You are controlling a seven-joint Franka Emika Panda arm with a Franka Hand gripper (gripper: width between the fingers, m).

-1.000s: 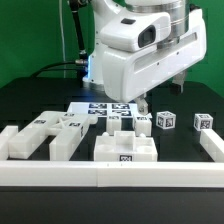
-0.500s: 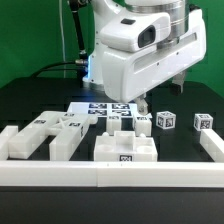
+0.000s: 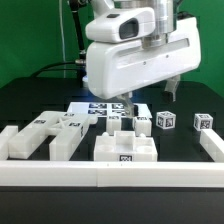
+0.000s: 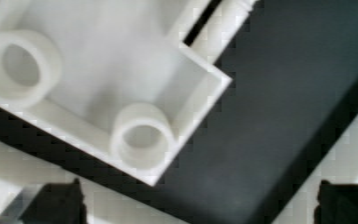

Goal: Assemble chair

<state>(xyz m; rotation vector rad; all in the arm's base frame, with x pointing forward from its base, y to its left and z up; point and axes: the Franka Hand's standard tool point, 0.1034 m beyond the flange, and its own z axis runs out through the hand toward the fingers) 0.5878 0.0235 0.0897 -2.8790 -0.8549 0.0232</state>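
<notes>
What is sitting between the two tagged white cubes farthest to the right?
Nothing: the exterior view shows only bare black table between the inner cube and the outermost cube.

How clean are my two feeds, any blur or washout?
Exterior view: fairly sharp, but the white chair parts glare against the black table so their edges merge, and the arm blocks part of the marker board. Wrist view: one white part looms close, soft and out of focus; the end effector shows only dark blurred fingers.

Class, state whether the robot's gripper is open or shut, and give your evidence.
Open: the gripper has its jaws wide apart in the wrist view, gripping nothing.
</notes>
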